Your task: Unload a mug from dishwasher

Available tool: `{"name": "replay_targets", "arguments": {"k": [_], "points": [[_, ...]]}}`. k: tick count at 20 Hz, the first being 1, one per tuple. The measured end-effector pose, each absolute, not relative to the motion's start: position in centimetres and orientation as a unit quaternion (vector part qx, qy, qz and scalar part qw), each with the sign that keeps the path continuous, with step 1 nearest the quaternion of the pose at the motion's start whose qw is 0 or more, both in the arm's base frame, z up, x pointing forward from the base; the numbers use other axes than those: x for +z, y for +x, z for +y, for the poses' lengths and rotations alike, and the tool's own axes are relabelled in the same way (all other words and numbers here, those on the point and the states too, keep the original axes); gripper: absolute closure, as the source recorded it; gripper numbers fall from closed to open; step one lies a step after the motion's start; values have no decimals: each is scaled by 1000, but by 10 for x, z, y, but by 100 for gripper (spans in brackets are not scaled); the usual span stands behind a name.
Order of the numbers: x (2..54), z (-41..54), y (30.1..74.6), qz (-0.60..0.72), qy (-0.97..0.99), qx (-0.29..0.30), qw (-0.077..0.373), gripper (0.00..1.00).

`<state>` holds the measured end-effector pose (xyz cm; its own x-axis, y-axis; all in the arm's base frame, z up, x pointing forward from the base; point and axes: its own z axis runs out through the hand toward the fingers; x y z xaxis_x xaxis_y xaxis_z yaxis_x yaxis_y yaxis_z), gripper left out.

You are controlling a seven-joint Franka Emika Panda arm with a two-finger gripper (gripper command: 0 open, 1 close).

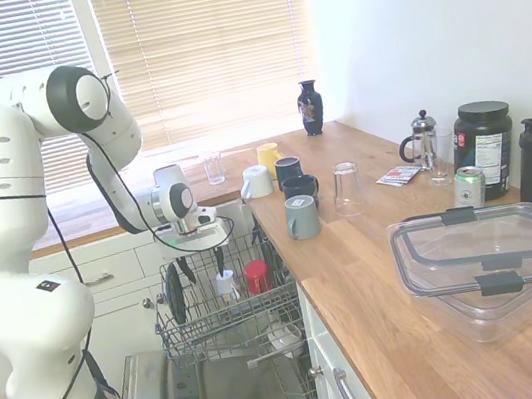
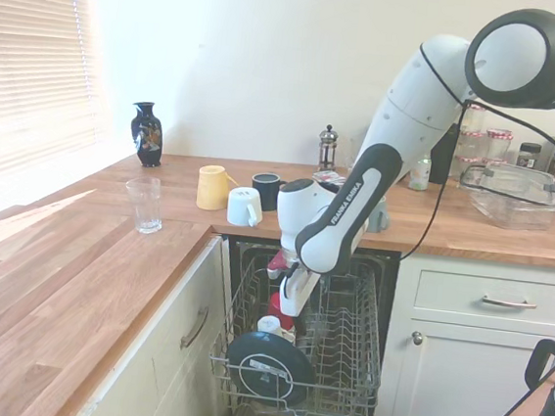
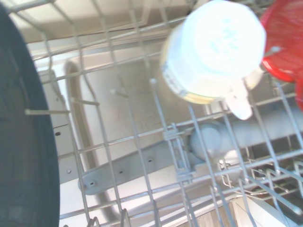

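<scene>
1. I am hanging over the dishwasher [image 1: 196, 367], whose door is dropped open and whose rack [image 1: 224, 307] is pulled out; in the first outside view this sits in the lower middle of the frame.
2. The mug [image 1: 226, 285] is in that rack, mouth down, its flat bottom facing up. The red cup [image 1: 256, 276] stands just beside it, to its right in that view.
3. My gripper [image 1: 202, 262] is above the rack with its fingers [image 1: 188, 269] pointing down. I judge them apart, with nothing between them, though the wire makes the gap hard to read.
4. The relation that matters: in the first outside view the mug lies below my fingertips and a little to the right. My wrist view agrees, with the mug [image 3: 213, 52] in the upper right, off centre, its handle pointing toward the lower right.
5. The mug's long axis runs straight up and down, so I think a descent from above suits it once I have shifted sideways over it.
6. A dark plate [image 2: 264, 366] stands on edge at the near end of the rack in the second outside view, well clear of the mug [image 2: 268, 323].
7. The risk I see is the red cup [image 3: 284, 40]: it is so near that a finger could catch it on the way down.
</scene>
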<state>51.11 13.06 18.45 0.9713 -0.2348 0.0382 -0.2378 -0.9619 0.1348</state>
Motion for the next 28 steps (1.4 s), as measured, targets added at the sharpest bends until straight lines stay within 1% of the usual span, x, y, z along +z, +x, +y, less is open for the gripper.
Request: {"name": "replay_targets", "arguments": {"k": [6,20,28], "points": [[163,120,526,-106,991,10,77,0],[109,143,566,-81,993,10,84,0],[85,144,596,-70,993,28,92,0]]}}
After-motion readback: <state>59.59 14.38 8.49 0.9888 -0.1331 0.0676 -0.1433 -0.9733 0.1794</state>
